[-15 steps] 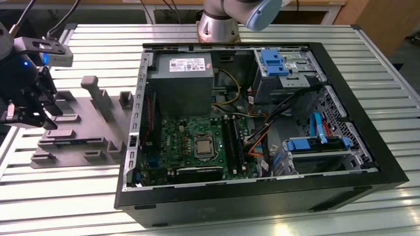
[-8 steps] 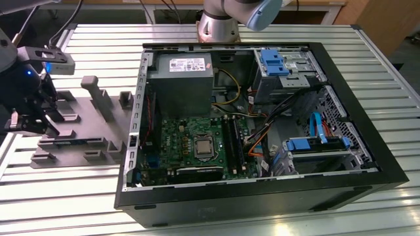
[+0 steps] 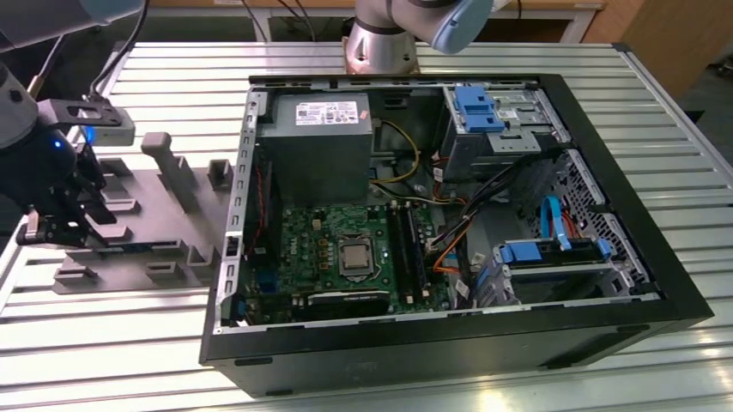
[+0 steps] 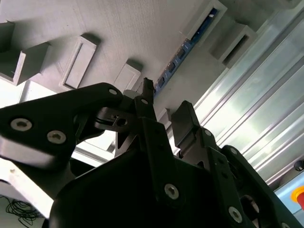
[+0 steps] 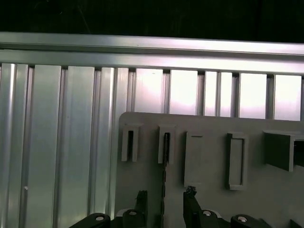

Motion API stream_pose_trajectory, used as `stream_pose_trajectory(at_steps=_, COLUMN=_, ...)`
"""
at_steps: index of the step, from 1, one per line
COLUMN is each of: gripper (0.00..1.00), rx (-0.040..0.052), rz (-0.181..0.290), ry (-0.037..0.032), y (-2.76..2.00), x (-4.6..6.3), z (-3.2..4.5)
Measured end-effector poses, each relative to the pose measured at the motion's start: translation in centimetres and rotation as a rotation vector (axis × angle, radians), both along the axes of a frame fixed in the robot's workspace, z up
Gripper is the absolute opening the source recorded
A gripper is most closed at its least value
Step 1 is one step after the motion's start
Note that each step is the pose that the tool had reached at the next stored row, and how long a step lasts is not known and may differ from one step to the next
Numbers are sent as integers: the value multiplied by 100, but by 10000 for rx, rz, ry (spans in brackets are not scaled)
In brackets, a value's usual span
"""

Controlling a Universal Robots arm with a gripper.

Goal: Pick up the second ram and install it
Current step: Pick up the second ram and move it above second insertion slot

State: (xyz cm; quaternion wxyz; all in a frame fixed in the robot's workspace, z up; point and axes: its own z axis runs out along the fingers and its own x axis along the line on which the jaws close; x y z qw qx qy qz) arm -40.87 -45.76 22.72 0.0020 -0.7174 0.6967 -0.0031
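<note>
K: Gripper [image 5: 165, 194] is parted and holds nothing. One finger sits on either side of the second ram [image 4: 182, 53], and the first wrist view shows a gap on both sides.

M: Where's the ram exactly?

K: It stands on edge in a slot of the grey fixture tray [image 5: 142, 175]. It looks blue-green in the second wrist view and like a thin dark line in the first.

M: Which step?

K: I'd call it the pick, at pre-grasp. To do it well, keep the stick centred between the fingers and the pads flat and parallel to the board faces. That way closing shouldn't twist it in the slot. Skewed pads would likely wedge it.

M: What's past that?

K: The tray lies on the slatted table [image 5: 57, 142], just beside the open PC case [image 3: 458, 343], on the exterior view's left of it.

M: What's unclear?

K: The stick is edge-on, so its chips barely show, and its near end runs behind the gripper body. I can't tell how deep it sits or which part of its length the fingers straddle. The motherboard slots [image 3: 403, 245] are too dark — I can't tell whether any is filled.
</note>
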Motion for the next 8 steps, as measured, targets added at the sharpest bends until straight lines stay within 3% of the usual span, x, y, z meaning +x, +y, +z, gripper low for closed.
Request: stream_pose_trajectory(at_steps=8, gripper=43, rx=-2, rz=-114, ry=0, y=-1, x=-11, z=-39)
